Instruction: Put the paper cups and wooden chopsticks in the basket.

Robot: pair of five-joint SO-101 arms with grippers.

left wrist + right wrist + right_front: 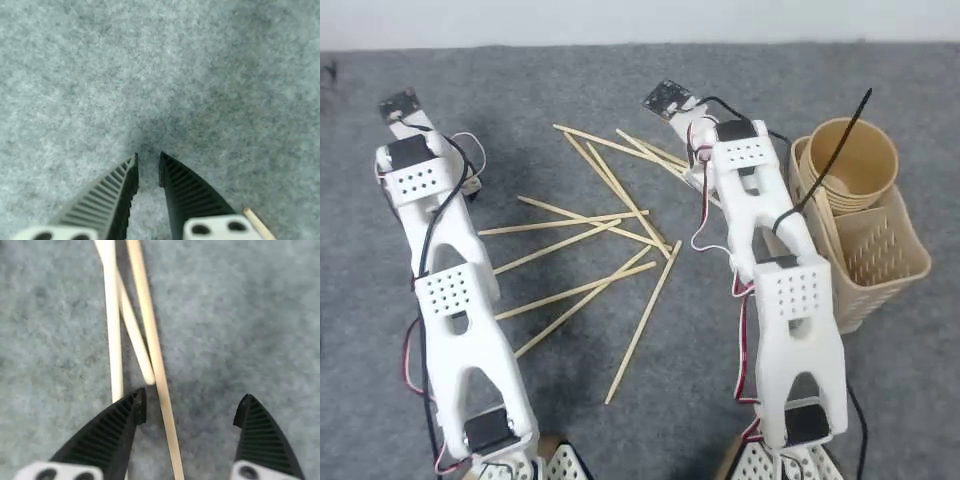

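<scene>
Right end effector (195,395): my fingers stand wide apart, low over the felt and clamped on nothing. One wooden chopstick (152,365) runs through the gap, close to one finger.
Sticks by that finger: two more lie just beside the first. One crosses toward it and ends near the fingertip; the other passes under the finger.
Left end effector (148,156): my fingers are nearly together, with a thin gap between the tips and nothing in it. Bare felt lies below.
Stick end (257,222): it is just beside my left end effector's inner finger, and I cannot tell whether it touches.
Wooden chopsticks (600,240): they are scattered flat and crossing each other on the bench, between my two arms. The far ones reach under my right wrist.
Paper cups (860,160): a nested stack sits in the basket's far end, mouths tilted up.
Basket (885,260): beige and slotted, it stands on the bench just outside my right arm.
Black cable (830,160): it runs from my right arm across the cups' mouth.
Bench (570,80): it is covered in grey felt.
</scene>
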